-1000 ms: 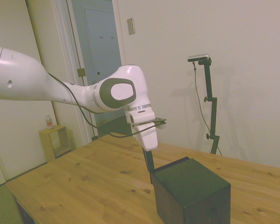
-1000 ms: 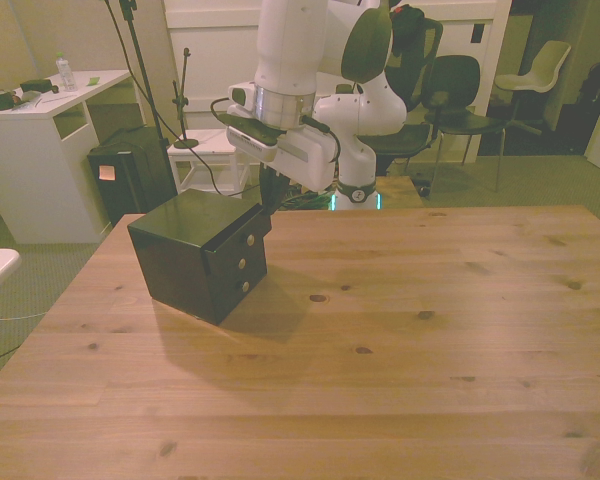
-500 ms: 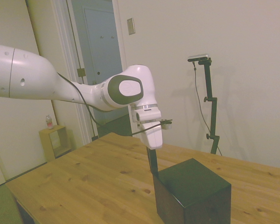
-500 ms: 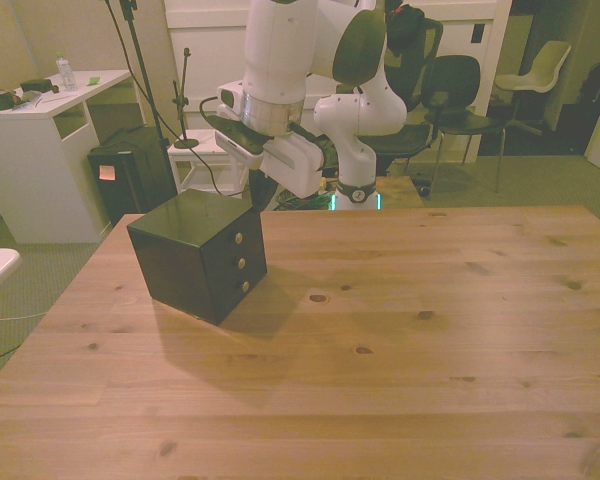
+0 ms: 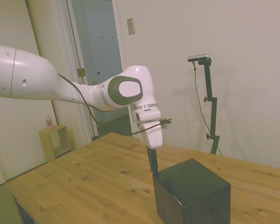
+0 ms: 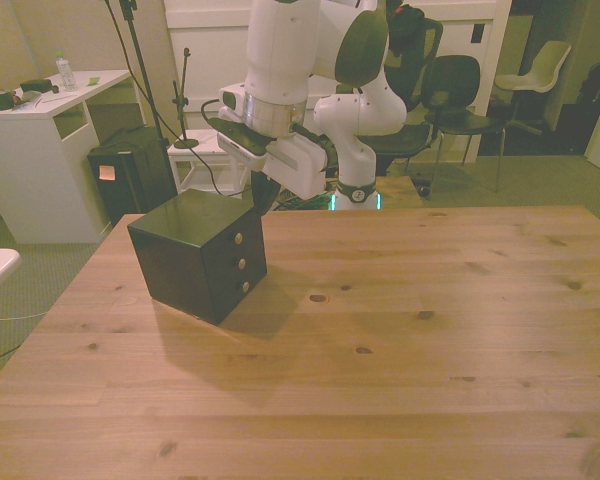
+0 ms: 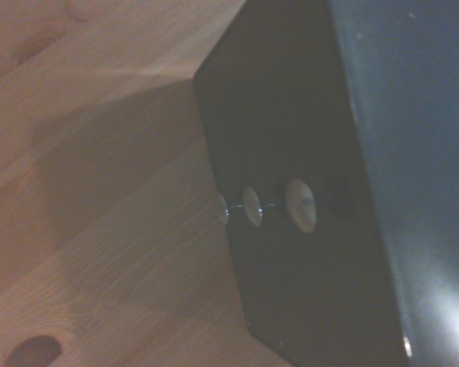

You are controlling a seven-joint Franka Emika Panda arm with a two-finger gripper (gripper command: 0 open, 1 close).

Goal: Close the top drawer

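Top drawer (image 6: 232, 238) of glossy black box cabinet (image 6: 185, 262) sits flush, directly below claw (image 6: 259, 196); claw closed.

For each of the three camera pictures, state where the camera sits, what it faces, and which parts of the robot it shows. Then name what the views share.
Side view: off one side of the table, facing the cabinet; shows arm and tool.
Front view: across the table, facing the top drawer front; shows arm and base.
Wrist view: on the wrist, close above the cabinet's knobs; no robot parts.
Shared: all show the black cabinet on the wooden table.
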